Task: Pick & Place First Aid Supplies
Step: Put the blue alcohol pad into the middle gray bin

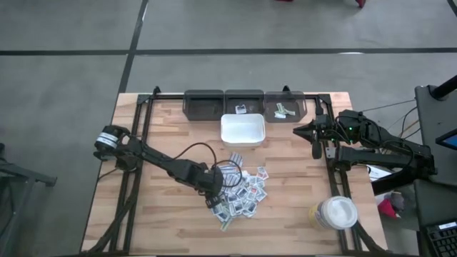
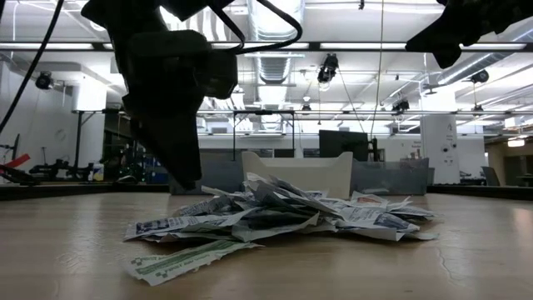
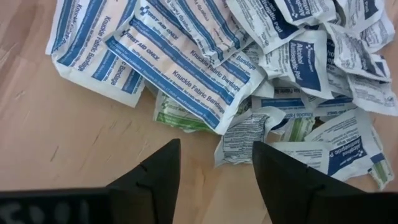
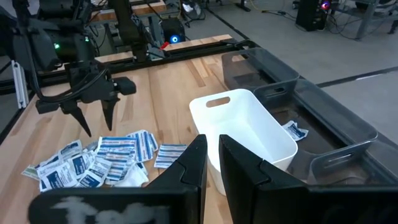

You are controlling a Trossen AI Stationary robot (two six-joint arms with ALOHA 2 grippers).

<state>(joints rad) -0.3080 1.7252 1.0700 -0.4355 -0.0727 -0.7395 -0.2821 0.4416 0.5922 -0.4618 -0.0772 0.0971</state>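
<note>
The first aid packets (image 1: 241,191) lie in a loose heap on the wooden tabletop (image 1: 171,128), a little toward the front of its middle, overlapping one another; most are white with blue-striped print, a few carry green print, and one greenish strip (image 2: 179,261) lies at the heap's near edge. In the left wrist view the topmost packets (image 3: 186,56) read as knuckle fabric bandages and alcohol pads. The left claw (image 1: 212,187) hangs over the left edge of the heap with its fingers (image 3: 149,180) spread apart and nothing between them; the fingertips stand just above the tabletop beside the packets. Behind the heap sits a white tray (image 1: 243,130), apart from the packets. Behind the tray, along the rear edge, three dark bins (image 1: 245,103) stand in a row; the middle one holds a small packet (image 1: 241,108) and the right one holds a few pale strips (image 1: 284,111). The right claw (image 1: 315,137) hangs near the right rear of the tabletop, fingers (image 4: 239,168) nearly together with only a narrow gap, holding nothing. A round white-lidded jar (image 1: 334,213) stands at the right front corner.
</note>
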